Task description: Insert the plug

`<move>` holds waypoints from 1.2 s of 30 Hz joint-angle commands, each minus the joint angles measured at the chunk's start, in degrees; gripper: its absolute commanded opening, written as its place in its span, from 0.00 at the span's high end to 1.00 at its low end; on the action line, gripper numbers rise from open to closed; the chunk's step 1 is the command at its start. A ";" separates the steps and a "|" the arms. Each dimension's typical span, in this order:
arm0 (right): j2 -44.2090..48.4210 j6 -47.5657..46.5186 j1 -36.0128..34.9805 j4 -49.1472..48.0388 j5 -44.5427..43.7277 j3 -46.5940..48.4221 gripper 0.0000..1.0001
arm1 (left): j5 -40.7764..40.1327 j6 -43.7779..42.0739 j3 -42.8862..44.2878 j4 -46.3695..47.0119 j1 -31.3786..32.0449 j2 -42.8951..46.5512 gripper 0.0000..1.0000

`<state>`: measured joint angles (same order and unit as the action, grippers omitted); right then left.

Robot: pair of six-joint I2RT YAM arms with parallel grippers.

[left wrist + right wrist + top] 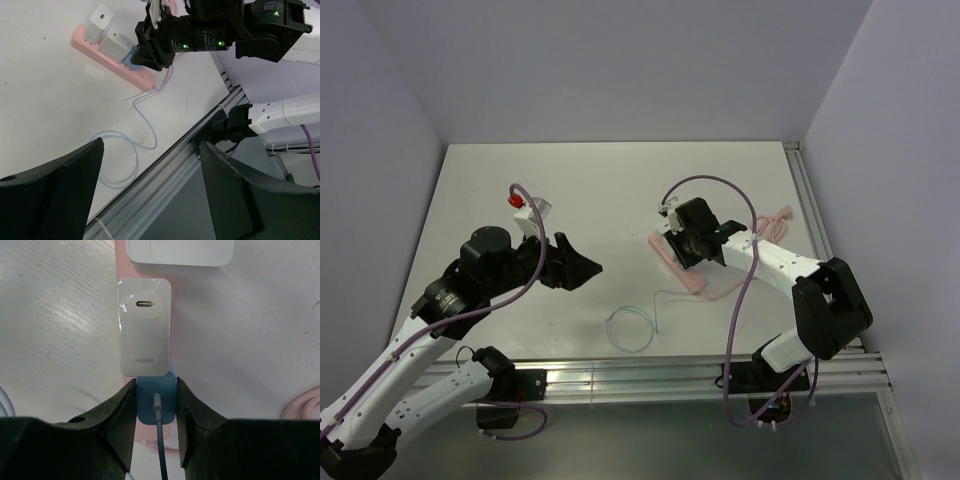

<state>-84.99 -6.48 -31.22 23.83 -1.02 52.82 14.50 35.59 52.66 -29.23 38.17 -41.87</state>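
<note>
Two white chargers, the HONOR charger (145,330) and a second white charger (180,252) beyond it, occupy the pink power strip (145,272). The blue plug (156,402) stands in the next position along the strip, touching the HONOR charger's lower edge. The right claw (156,390) is clamped on the plug, one black finger against each side, and the grey-blue cable (160,445) runs out of the plug's back between them. The left claw (150,145) hangs wide open over the bench (600,190), well apart from the strip, with nothing in it.

How deep the plug sits cannot be told from above. The likeliest trouble is a tilted push: with the pins off their holes, the light strip would probably skid on the smooth bench, since nothing braces it (the left arm is too far off to help). A crooked push could also jam the plug against the HONOR housing or lever that charger loose. Letting go with any sideways drag might pull the plug back out, and the slack cable looped on the bench could catch a finger.

Strip and chargers look like hard, glossy plastic, all blocks with rounded corners; the HONOR face carries an oval port. The plug is a duller blue block. The cable is thin and limp, and the fingers are matt black with flat faces.
</note>
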 commanded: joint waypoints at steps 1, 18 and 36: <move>-2.46 0.94 0.81 3.50 -0.66 -2.45 1.00 | 0.97 -1.05 -0.28 2.60 -0.12 0.73 0.17; -7.64 20.87 -0.15 -4.22 7.25 4.58 1.00 | 0.35 0.44 -0.28 2.34 -0.12 1.35 0.17; -8.53 26.52 -4.72 -3.53 3.49 -3.60 0.97 | 0.79 0.71 -0.28 2.08 -0.12 1.79 0.17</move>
<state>-87.29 9.74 -33.10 21.91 -5.58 52.23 15.16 36.34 51.75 -28.47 38.17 -40.93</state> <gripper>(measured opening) 0.408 0.829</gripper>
